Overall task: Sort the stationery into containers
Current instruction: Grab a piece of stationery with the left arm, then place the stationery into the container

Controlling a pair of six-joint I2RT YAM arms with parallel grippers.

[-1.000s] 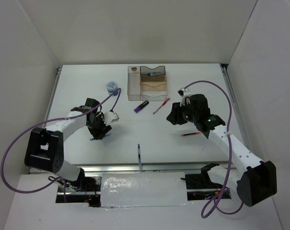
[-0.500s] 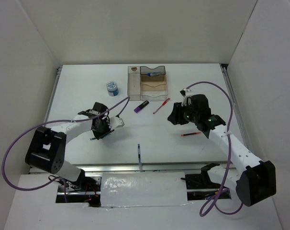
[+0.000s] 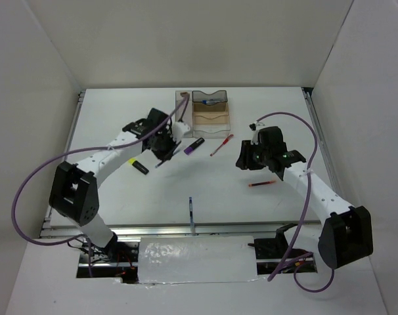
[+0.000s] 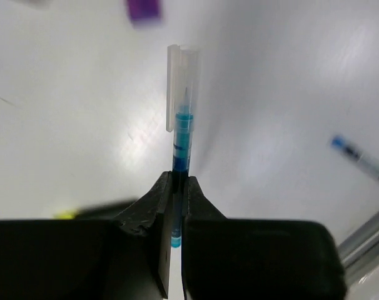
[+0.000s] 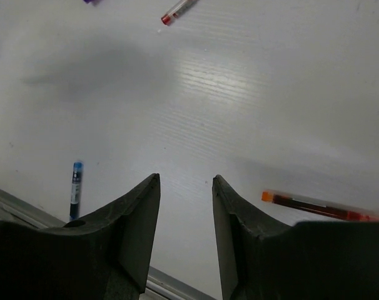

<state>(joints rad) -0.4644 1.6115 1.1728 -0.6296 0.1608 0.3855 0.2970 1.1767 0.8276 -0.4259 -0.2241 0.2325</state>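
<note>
Stationery is scattered over the white table, and one piece is off it: a blue pen with a clear cap is pinched between the fully closed jaws of the left gripper, its capped end pointing out past the fingertips. In the top view this gripper hangs just in front of the near left corner of the smoky-brown organiser, with the left arm stretched across the table to the left of it. A purple highlighter lies just right of the gripper, close to the organiser's front wall, and a red pen lies slantwise a little further right. A yellow highlighter lies beside the left forearm, on its near side. A blue-tipped item rests in the far compartment on the organiser's right side, behind a wavy divider. The right gripper hovers over bare table on the right with its jaws partly apart and nothing between them. An orange-red pen lies just beside its right finger, and a second blue pen lies near the table's front edge, well apart from everything else.
</note>
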